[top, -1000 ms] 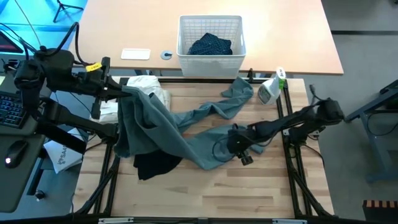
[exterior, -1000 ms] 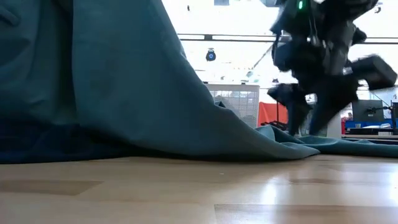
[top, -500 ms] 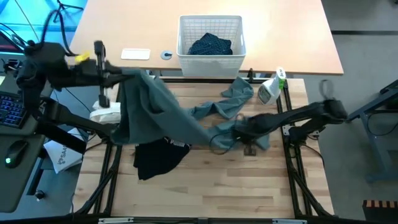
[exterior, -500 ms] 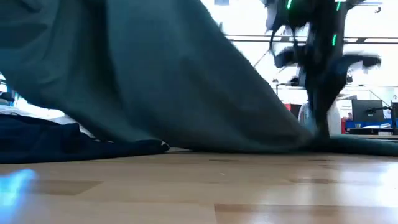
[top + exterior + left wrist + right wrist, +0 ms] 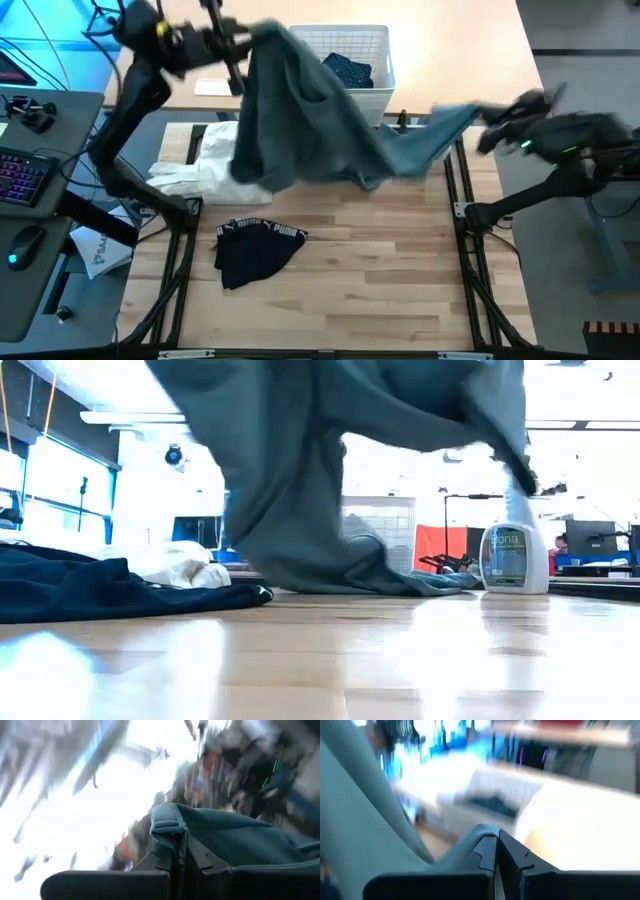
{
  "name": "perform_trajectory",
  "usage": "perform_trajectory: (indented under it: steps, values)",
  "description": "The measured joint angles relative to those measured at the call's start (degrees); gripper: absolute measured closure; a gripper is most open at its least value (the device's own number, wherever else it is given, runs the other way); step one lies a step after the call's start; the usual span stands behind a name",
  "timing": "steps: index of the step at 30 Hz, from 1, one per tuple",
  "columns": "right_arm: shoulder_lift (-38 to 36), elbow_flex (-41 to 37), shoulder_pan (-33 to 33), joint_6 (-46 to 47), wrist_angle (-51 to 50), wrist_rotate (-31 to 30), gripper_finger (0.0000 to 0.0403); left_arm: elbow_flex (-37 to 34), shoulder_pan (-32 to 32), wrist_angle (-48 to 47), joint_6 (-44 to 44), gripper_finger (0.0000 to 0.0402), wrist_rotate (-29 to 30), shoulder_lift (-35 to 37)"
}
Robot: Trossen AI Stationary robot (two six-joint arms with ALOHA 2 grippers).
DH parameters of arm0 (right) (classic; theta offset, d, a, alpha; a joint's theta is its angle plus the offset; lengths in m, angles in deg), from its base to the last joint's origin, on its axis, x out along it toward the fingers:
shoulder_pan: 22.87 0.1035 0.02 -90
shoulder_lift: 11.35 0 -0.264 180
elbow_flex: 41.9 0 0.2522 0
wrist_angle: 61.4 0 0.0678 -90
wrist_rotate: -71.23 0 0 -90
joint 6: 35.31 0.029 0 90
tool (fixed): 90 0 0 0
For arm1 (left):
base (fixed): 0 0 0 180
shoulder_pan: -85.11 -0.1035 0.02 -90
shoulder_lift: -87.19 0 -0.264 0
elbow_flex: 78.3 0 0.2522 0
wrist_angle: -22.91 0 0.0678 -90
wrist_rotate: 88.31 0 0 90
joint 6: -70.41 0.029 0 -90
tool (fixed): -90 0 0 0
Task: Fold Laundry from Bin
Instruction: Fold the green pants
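Note:
The grey-green top (image 5: 320, 125) hangs in the air between my two grippers, above the table's far half. My left gripper (image 5: 243, 45) is raised high at the far left and is shut on one end of it. My right gripper (image 5: 482, 115) is shut on the other end, at the far right. In the low view the top's hanging lower part (image 5: 350, 570) rests on the table. The bin (image 5: 372, 48), with a navy dotted piece (image 5: 352, 70) inside, is partly hidden behind the top. A black piece with white lettering (image 5: 255, 250) lies flat on the table. White cloth (image 5: 205, 165) lies at the left. My left gripper pinches a bunched, seamed edge of the top (image 5: 169, 827) between its two fingers; how many layers cannot be told. The cloth is lifted high and hangs down from the fingers. My right gripper pinches the top's narrow end (image 5: 470, 845) between its shut fingers. The cloth is lifted clear there and runs away toward the left arm.
A spray bottle (image 5: 512, 555) stands on the table at the far right, under the raised cloth. A white card (image 5: 218, 87) and a small round thing (image 5: 267, 88) lie on the far desk beside the bin. Apart from the black piece, the table's near half is bare wood (image 5: 380, 290).
My right gripper has shut on the top's end, then gone up and toward the right edge. My left gripper has risen and gone toward the far edge. The top has been lifted off the table and spread between them; only its lower part stays down. The black piece is uncovered.

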Motion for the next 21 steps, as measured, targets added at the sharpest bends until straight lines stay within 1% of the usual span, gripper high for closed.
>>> perform_trajectory:
  steps: [1,2,3,4,5,7,9,11,12,13,15,16,18,19,20,21]
  values:
    - [-0.2,2.3,0.6,-2.6,2.1,-2.6,0.0402,0.0,-2.4,4.7,-3.1,0.0401,-5.8,-1.2]
    - [-0.3,4.1,1.2,-5.6,4.6,-4.1,0.0402,0.0,-4.2,8.1,-7.2,0.0401,-10.3,-2.1]
    - [-0.1,5.4,1.6,-8.8,7.1,-4.1,0.0402,0.0,-5.5,9.6,-11.3,0.0401,-13.7,-2.6]
    - [0.2,6.2,2.0,-11.5,9.4,-3.0,0.0402,0.0,-6.1,8.9,-14.9,0.0401,-16.7,-2.6]
    - [0.6,6.7,2.3,-13.7,11.4,-1.0,0.0402,0.0,-6.7,6.2,-17.3,0.0401,-19.3,-1.9]
    - [1.5,6.8,2.7,-15.2,12.5,5.1,0.0402,0.0,-7.1,-4.3,-17.5,0.0401,-21.5,1.0]
    - [2.4,5.4,2.7,-12.9,11.4,13.1,0.0402,0.0,-6.9,-18.9,-11.4,0.0401,-19.7,5.2]
    - [2.9,1.7,2.7,-9.1,10.0,23.2,0.0402,0.1,-5.8,-33.7,-5.4,0.0401,-14.3,9.4]
    - [3.2,-0.9,2.7,-6.7,9.9,29.3,0.0403,0.2,-4.9,-40.5,-4.4,0.0401,-11.5,11.1]
    - [3.4,-3.7,2.7,-4.4,10.0,36.4,0.0403,0.2,-3.8,-46.8,-4.8,0.0401,-9.4,12.5]
    - [3.9,-10.3,2.7,1.2,10.6,53.6,0.0403,-0.1,-1.1,-56.4,-8.3,0.0401,-7.3,14.7]
    - [4.2,-13.7,2.7,4.7,11.4,62.1,0.0403,-0.5,0.4,-59.9,-10.3,0.0401,-6.9,15.7]
    - [4.5,-20.4,3.7,13.4,14.0,77.9,0.0403,-2.9,3.6,-63.6,-15.1,0.0401,-6.3,17.6]
    - [4.4,-23.0,4.2,17.4,15.4,83.9,0.0403,-4.7,5.4,-64.1,-17.9,0.0401,-5.9,18.6]
    - [4.3,-25.2,4.4,20.3,17.0,88.5,0.0403,-6.8,7.2,-64.0,-20.9,0.0401,-5.4,19.5]
    - [4.2,-26.8,4.4,21.8,18.4,91.4,0.0403,-9.2,9.1,-63.8,-23.2,0.0401,-4.6,20.4]
